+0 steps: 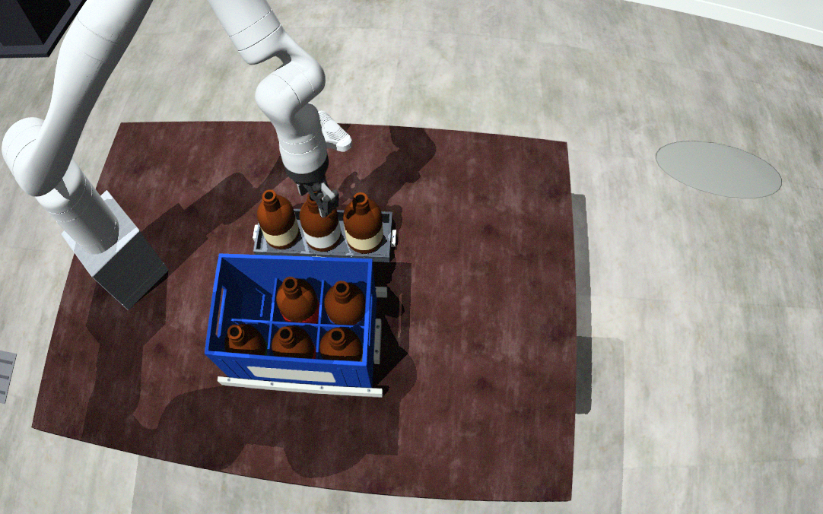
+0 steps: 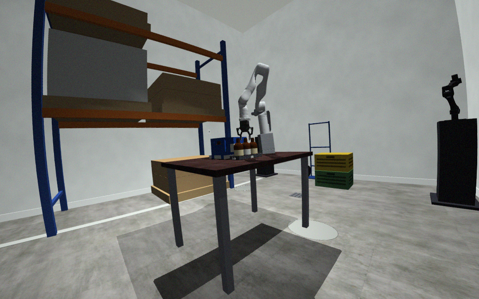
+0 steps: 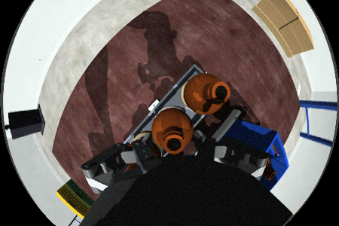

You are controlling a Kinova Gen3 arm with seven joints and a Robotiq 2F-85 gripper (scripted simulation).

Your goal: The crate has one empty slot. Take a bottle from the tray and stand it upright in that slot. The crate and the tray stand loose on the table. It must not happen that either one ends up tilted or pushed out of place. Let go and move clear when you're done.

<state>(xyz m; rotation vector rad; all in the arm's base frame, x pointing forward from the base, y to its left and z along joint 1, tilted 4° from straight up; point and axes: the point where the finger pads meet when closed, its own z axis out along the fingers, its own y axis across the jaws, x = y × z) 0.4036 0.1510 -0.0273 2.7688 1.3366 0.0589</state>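
Holding three upright bottles in a single row, the gray tray [image 1: 354, 256] [image 3: 174, 88] stands on the worktop [image 1: 484, 318] [image 2: 196, 162] [image 3: 226, 39] just beside the blue crate [image 1: 293, 260] [image 2: 217, 147] [image 3: 252, 131]. Five bottles occupy the crate's six slots; one back corner slot is vacant. My fingers [image 1: 325, 203] [image 2: 249, 134] are spread above the tray's middle bottle [image 1: 320, 224] [image 2: 246, 146] [image 3: 171, 126], pinching nothing.

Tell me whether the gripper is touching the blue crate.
Apart. The top view shows the gripper at the middle tray bottle, plainly short of the blue crate.
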